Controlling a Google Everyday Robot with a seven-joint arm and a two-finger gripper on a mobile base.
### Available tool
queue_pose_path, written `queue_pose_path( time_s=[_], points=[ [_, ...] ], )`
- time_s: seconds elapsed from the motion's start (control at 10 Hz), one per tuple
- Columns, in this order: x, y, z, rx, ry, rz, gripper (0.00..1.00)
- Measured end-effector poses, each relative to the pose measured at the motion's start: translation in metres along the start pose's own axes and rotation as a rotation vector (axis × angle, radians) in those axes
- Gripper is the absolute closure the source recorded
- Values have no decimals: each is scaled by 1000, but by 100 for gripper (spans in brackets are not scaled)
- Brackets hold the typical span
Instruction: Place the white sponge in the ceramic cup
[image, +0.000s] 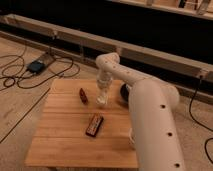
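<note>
My gripper (102, 96) hangs straight down over the table (65, 135); the white sponge (101, 102) seems to sit right beneath its tip; grasped or not, I cannot tell; no ceramic cup shows.

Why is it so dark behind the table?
Camera view: warm light falls on the pale wooden slatted table and the white robot arm; the dark wall behind lies in shadow. The robot's hand hangs over the table's far side, brightly lit.

Pale slatted-wood bench (60, 135) — whitish gripper (102, 96) near its far edge; dark bar (94, 125), white print; reddish-brown item (83, 95).
</note>
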Motion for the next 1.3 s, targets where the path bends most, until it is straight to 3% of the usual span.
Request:
queue_pose_path(
  time_s=[0.3,0.7,1.0,1.3],
  points=[
    [-29,6,-45,28,103,-26,100],
    [-94,16,-106,-41,310,-167,100],
    [-148,7,-129,-40,427,-292,100],
    [-188,8,-143,-13,496,-337,100]
  ],
)
